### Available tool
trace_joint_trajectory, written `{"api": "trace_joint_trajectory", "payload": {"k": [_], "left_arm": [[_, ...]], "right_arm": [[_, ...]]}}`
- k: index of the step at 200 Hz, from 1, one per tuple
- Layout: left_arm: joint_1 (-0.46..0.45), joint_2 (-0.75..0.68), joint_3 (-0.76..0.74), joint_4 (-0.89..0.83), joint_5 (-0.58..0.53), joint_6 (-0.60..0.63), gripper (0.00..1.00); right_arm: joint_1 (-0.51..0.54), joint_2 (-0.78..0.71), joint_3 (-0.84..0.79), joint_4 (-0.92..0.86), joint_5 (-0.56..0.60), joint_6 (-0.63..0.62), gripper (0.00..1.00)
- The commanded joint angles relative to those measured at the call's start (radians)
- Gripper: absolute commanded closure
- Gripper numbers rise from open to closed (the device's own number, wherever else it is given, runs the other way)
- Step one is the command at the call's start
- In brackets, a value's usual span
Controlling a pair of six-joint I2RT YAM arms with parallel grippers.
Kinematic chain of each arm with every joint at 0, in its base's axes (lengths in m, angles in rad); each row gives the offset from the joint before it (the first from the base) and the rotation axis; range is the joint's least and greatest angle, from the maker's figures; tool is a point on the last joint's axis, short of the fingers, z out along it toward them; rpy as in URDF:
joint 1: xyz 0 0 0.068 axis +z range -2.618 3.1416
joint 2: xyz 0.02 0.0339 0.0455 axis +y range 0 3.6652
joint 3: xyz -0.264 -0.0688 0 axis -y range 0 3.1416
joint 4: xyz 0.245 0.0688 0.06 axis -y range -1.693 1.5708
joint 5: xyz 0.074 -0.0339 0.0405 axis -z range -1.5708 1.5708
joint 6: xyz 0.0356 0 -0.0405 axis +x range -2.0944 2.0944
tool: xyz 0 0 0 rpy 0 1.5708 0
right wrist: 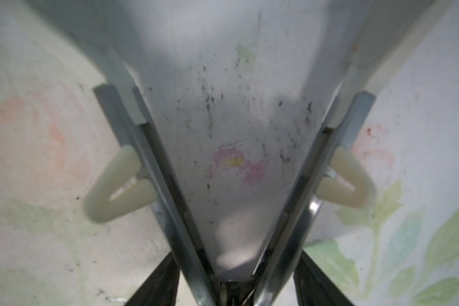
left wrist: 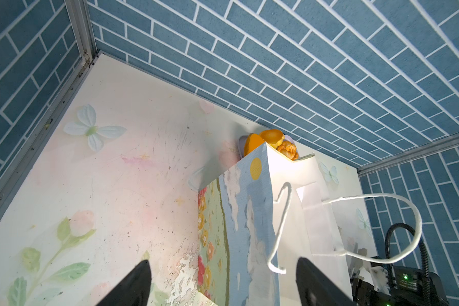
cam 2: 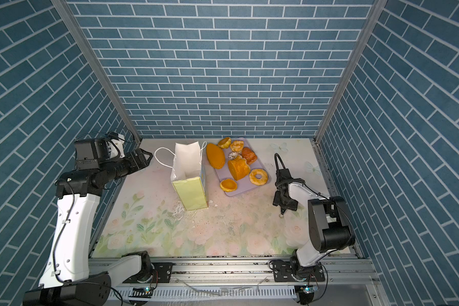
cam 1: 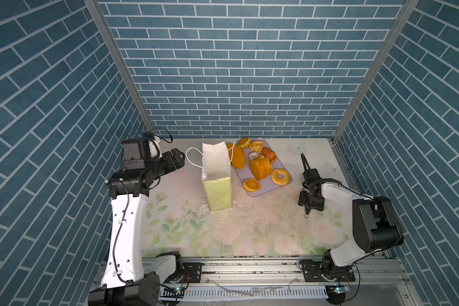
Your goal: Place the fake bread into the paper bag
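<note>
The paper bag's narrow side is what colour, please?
Pale yellow-green on the paper bag, clearest in a top view.

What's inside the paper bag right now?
Inside the paper bag only white lining shows, no bread. Its very bottom is hidden by the yellow-green front wall. The fake bread sits on the tray beside it.

paper bag (cam 1: pixel 217 193) mouth open upward; tray (cam 1: pixel 265 188) close beside.
</note>
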Motion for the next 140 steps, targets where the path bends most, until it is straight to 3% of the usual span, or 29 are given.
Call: {"api": "trace_joint_trajectory", "payload": {"k": [1,113,140], "left_arm": [[0.0,-0.009,-0.004,-0.005,-0.007,0.008,0.13],[0.0,-0.001,0.008,-0.004,-0.008,0.008,0.13],[0.0,-0.005,0.007,-0.009,-0.009,0.011,0.13]], "right_arm": [[0.004,0.012,-0.012,-0.006,-0.014,0.038,0.33],[-0.043,0.038,-0.044,0.049,-0.06,0.027,0.45],[-0.044,0.029,-0.033,0.035,-0.048,0.021,0.53]]}}
